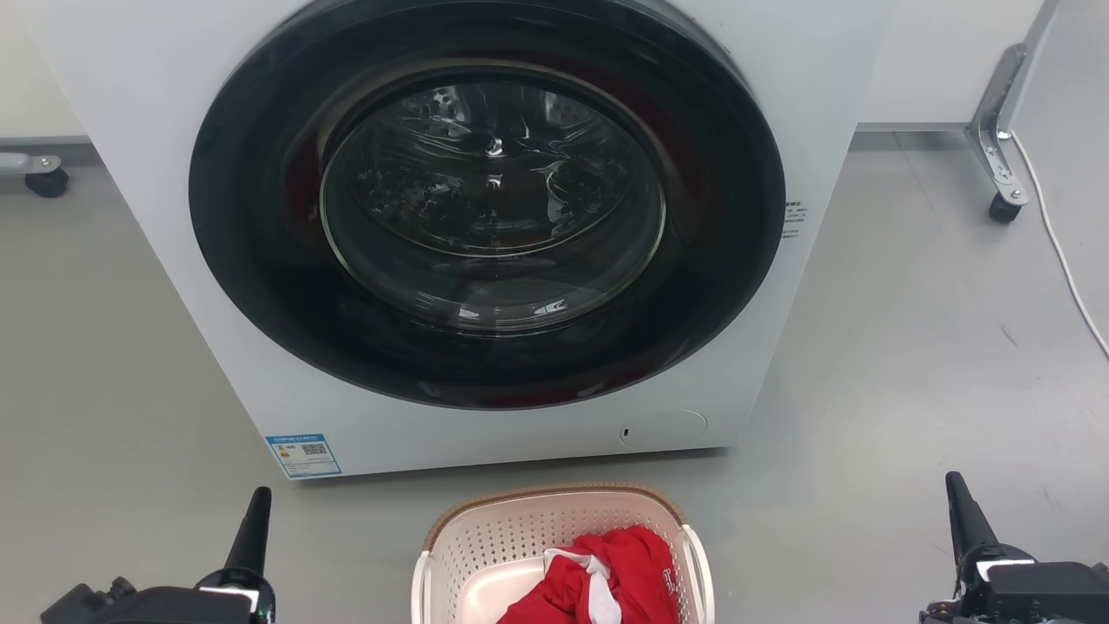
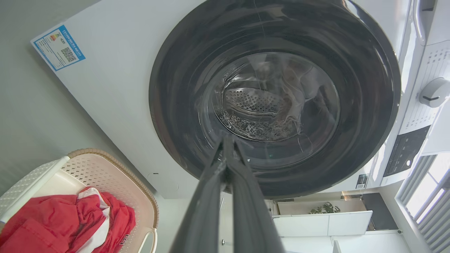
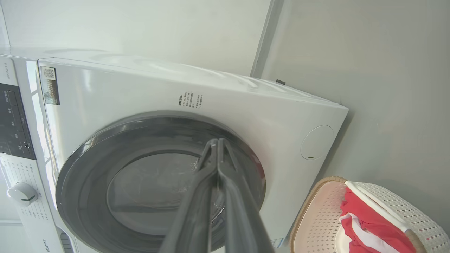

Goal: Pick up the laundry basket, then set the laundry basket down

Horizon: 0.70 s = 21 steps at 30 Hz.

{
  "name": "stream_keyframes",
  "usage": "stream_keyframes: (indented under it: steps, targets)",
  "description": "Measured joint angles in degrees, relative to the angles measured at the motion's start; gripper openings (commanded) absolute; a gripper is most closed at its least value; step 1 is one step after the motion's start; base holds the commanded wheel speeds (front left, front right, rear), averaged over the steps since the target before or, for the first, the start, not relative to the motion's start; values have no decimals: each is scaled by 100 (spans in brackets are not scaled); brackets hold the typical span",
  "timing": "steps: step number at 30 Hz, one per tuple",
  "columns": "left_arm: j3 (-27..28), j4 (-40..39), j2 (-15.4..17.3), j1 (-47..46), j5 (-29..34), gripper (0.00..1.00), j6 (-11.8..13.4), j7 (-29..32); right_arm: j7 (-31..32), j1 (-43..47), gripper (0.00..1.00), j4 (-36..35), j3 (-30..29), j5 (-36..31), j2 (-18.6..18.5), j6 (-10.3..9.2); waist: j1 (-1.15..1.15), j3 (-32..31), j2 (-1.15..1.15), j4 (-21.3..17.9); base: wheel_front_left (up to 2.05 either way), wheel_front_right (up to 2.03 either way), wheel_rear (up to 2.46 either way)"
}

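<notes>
The basket sits on the floor just in front of the washer, with a red garment inside. The left tool and right tool flank it, well apart from it, each clenched on nothing.
</notes>
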Motion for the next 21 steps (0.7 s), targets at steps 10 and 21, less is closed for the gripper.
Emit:
stream_keyframes:
  steps: [10, 21]
  targets:
    - [191, 164, -97, -129, -715, 0, -169, 152, 193, -59, 0, 94, -274, 758, 105, 153, 0, -19, 0, 13, 0, 0, 0]
    - [247, 212, -143, -204, -960, 0, -176, 200, 241, -94, 0, 121, -368, 1002, 142, 202, 0, -24, 0, 17, 0, 0, 0]
